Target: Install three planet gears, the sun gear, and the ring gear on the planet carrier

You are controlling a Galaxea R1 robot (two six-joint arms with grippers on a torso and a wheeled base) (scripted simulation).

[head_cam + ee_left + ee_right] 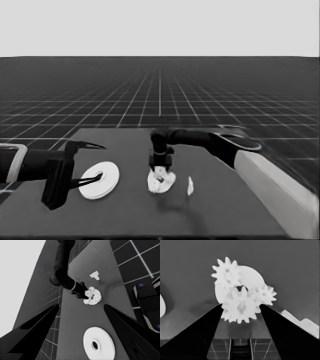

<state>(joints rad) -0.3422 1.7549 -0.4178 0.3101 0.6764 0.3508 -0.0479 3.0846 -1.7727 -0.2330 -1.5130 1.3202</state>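
Note:
The planet carrier, the smaller round part [165, 185] [253, 277], lies mid-table. Three planet gears [227, 273] [266, 293] sit on it. The sun gear [241, 307] looks nearer to the camera, with my right gripper [161, 172] [240, 305] shut on its sides, pointing straight down over the carrier's near side. A small stemmed piece lies on the table just right of the carrier. The ring gear, the larger round part [100, 180] [98, 346], lies flat to the left, under my waiting left gripper [102, 161] [81, 305], which is open.
The right arm's pale grey forearm [272, 192] fills the lower right of the head view. Dark machinery with blue lights [147, 305] stands past the table's edge. Bare table [130, 215] runs along the near edge.

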